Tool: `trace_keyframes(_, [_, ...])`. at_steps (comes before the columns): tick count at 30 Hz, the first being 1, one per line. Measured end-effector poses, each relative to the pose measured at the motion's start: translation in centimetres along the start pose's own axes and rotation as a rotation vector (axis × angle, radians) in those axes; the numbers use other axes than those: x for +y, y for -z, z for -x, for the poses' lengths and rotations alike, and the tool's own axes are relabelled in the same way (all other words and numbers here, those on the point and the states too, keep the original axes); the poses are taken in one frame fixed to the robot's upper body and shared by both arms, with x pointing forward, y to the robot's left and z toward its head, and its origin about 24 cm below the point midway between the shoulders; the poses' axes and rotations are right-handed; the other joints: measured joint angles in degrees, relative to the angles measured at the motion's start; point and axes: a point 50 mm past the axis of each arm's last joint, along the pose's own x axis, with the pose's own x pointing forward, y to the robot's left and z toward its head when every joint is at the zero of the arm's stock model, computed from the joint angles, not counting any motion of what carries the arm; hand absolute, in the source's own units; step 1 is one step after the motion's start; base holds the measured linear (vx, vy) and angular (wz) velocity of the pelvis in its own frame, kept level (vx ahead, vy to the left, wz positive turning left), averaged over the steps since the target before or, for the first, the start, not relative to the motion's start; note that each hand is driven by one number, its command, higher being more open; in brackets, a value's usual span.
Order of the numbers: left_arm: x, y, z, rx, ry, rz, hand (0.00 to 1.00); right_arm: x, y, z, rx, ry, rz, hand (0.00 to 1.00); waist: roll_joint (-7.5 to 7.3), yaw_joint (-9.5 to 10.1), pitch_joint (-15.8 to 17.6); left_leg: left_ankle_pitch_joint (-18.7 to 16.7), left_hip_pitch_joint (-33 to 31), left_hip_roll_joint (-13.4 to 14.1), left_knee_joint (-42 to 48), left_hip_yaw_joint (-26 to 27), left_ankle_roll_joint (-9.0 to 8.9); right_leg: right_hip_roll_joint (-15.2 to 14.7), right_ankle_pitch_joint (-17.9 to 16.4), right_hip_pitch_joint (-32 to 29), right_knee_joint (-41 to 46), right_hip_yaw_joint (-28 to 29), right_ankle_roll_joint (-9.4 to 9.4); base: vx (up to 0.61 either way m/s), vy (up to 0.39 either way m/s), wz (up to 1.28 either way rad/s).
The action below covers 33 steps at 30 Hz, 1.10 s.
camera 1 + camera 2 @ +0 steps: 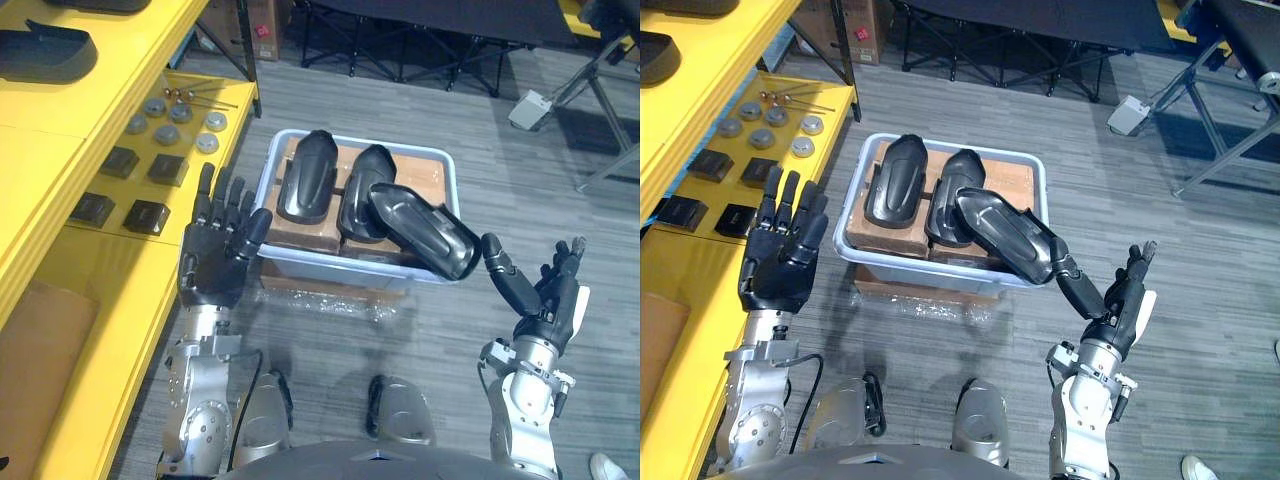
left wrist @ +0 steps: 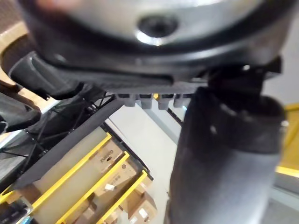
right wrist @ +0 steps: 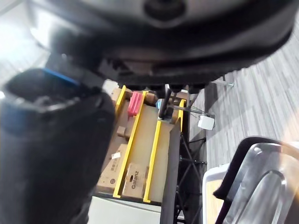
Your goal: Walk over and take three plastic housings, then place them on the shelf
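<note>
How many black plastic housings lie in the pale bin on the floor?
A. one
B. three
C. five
B: the bin holds a left housing, a middle housing and a right housing that reaches out over its rim.

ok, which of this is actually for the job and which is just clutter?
Job: left housing, middle housing and tilted housing, all black, in the grey bin; yellow shelf; left hand and right hand, both open.
Clutter: grey discs and black blocks on the shelf; white box on the floor.
</note>
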Motion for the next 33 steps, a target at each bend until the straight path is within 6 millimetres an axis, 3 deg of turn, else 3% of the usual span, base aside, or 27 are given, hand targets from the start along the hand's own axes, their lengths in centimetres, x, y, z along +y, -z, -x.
trace_keyframes(2, [0.1,-0.3,-0.6,0.003,0.014,-0.014,1.0,-0.4,0.2,0.3,0.009,-0.014,0.014,1.0,-0.59,-0.86,-0.2,-0.8,-0.2,0.0,0.8,-4.4,-2.19,1.3,1.5,0.6,-3.8,5.3,2.43,0.11,-0.271,0.8])
trace_keyframes(4, [0.2,-0.3,-0.6,0.003,0.01,0.015,1.0,-0.9,0.2,0.6,0.003,-0.009,0.026,1.0,-1.72,-1.34,-1.3,-1.1,-0.7,-0.3,0.9,-7.8,-4.01,2.5,1.8,1.5,-4.3,6.2,2.92,0.16,-0.381,1.01])
trace_keyframes(5, [0.3,0.0,-0.5,0.011,-0.003,0.033,1.0,-1.3,0.1,0.4,-0.012,-0.013,0.043,1.0,-1.85,-1.72,-2.1,-1.4,-1.8,0.0,1.7,-10.4,-5.1,3.1,0.9,2.0,-3.4,4.6,5.81,0.18,-0.392,1.04])
trace_keyframes(7, [0.9,1.7,0.1,0.075,-0.061,0.113,1.0,-2.2,-0.5,-0.3,-0.045,-0.016,0.086,1.0,0.46,-1.67,-2.9,0.5,-2.1,2.1,0.7,-12.6,-5.89,4.9,-0.8,2.8,-1.6,0.6,4.21,0.2,-0.328,0.79])
trace_keyframes(8, [1.5,2.9,0.7,0.13,-0.102,0.134,1.0,-2.5,-0.9,-0.8,-0.066,-0.021,0.102,1.0,1.04,-1.87,-3.1,4.4,-2.4,2.7,-0.2,-11.5,-4.61,5.0,-1.3,3.6,-1.4,-1.3,3.4,0.21,-0.307,0.67])
trace_keyframes(10, [1.3,4.7,1.5,0.224,-0.117,0.163,1.0,-3.6,-1.2,-1.3,-0.082,0.0,0.138,1.0,1.62,-2.18,-3.3,7.8,-1.5,3.3,-1.5,-9.2,-2.21,5.1,-1.9,6.6,-2.3,-4.0,2.42,0.2,-0.304,0.79])
trace_keyframes(11, [0.9,5.3,1.7,0.26,-0.109,0.179,1.0,-4.2,-1.3,-1.6,-0.083,0.02,0.157,1.0,1.85,-2.12,-3.1,9.1,-0.8,3.8,-1.6,-8.1,-2.07,5.4,-2.1,8.8,-3.3,-5.4,2.0,0.21,-0.304,0.94])
trace_keyframes(13, [0.3,5.9,2.0,0.285,-0.078,0.203,1.0,-5.6,-1.8,-2.8,-0.104,0.077,0.191,1.0,1.76,-1.76,-3.1,9.5,-0.5,3.5,-2.5,-6.4,-2.82,5.5,-2.5,11.9,-5.5,-6.4,1.29,0.14,-0.159,0.54])
trace_keyframes(14, [0.2,6.0,2.0,0.285,-0.072,0.206,1.0,-5.9,-2.1,-3.2,-0.117,0.097,0.198,1.0,2.28,-1.7,-3.2,9.4,-0.4,2.7,-4.0,-5.6,-3.08,5.4,-2.6,12.0,-5.9,-6.5,1.19,0.11,-0.016,0.25])
trace_keyframes(15, [0.1,6.0,2.0,0.291,-0.068,0.21,1.0,-6.6,-2.9,-4.4,-0.14,0.141,0.214,1.0,3.72,-1.8,-3.7,11.0,0.1,0.3,-9.7,-3.3,-2.65,4.7,-2.6,11.8,-6.3,-7.2,1.21,0.09,0.023,0.23])
trace_keyframes(16, [0.2,5.9,1.9,0.291,-0.067,0.205,1.0,-6.7,-2.8,-4.8,-0.13,0.16,0.228,1.0,3.79,-1.76,-3.7,11.6,1.0,-0.3,-11.5,-2.5,-3.12,4.2,-2.6,11.7,-6.4,-7.4,1.25,0.07,0.051,0.26])
trace_keyframes(18, [0.3,5.6,1.6,0.276,-0.051,0.2,1.0,-7.1,-2.2,-5.8,-0.066,0.215,0.313,1.0,3.46,-1.25,-3.7,14.4,1.8,-2.9,-17.1,-2.1,-3.16,2.3,-1.8,10.1,-6.9,-7.4,2.53,0.04,0.053,0.19])
trace_keyframes(24, [1.0,5.2,1.6,0.333,-0.02,0.123,1.0,-7.3,1.3,-6.2,0.188,0.234,0.426,1.0,2.95,0.84,-3.4,14.1,0.5,-3.5,-16.8,-2.1,-2.07,2.7,3.7,11.2,-12.6,-7.5,3.31,0.0,0.101,0.01])
trace_keyframes(27, [1.4,3.9,1.0,0.302,-0.009,0.086,1.0,-7.4,2.1,-6.1,0.249,0.215,0.49,1.0,1.65,0.84,-2.2,13.2,-1.8,-3.7,-14.5,-2.3,-1.05,2.9,6.1,11.0,-15.0,-7.6,3.81,-0.05,0.115,0.02])
trace_keyframes(29, [1.9,2.6,0.3,0.255,-0.005,0.048,1.0,-7.5,2.5,-6.1,0.285,0.19,0.497,1.0,-0.93,0.77,-0.4,12.1,-4.8,-4.0,-12.0,-3.3,-0.72,2.8,6.6,10.6,-16.7,-7.7,4.41,-0.11,0.101,0.12])
trace_keyframes(33, [2.4,1.5,-0.4,0.218,-0.007,0.015,1.0,-7.9,2.4,-6.7,0.307,0.124,0.545,1.0,-2.51,1.67,2.7,10.6,-8.0,-4.2,-9.4,-4.1,-0.87,2.8,6.7,9.4,-17.1,-7.5,4.68,-0.14,0.091,0.09])
